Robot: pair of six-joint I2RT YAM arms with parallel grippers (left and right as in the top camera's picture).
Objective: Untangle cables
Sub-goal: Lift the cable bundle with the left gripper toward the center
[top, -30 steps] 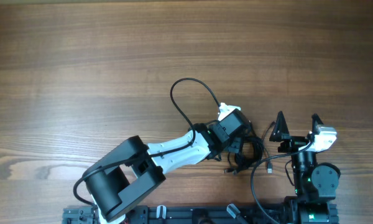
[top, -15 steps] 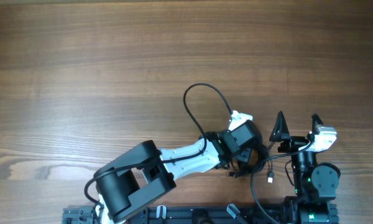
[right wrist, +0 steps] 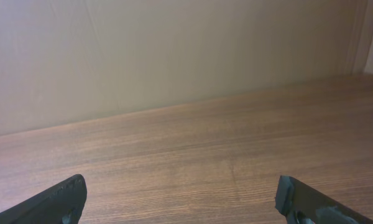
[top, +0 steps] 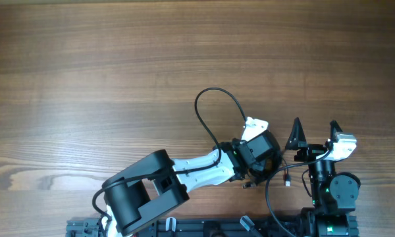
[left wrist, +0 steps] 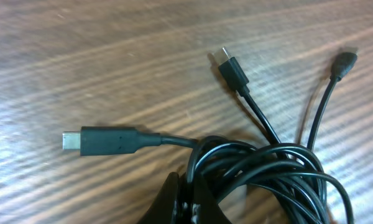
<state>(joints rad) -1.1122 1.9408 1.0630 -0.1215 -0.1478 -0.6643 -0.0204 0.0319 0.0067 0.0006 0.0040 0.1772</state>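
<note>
Ok so the cables [left wrist: 280, 163] are basically one knotted bundle lying on the wooden table [top: 85, 79]. The left gripper [left wrist: 189, 190] is right at the bundle's near edge, fingers pinched together on the loops. A flat plug [left wrist: 109, 141] pokes out left of the bundle, and a slim plug [left wrist: 234, 71] and a round plug [left wrist: 346, 61] poke out past it. The right gripper [top: 314, 131] sits just right of the bundle, fingers spread wide apart.
</note>
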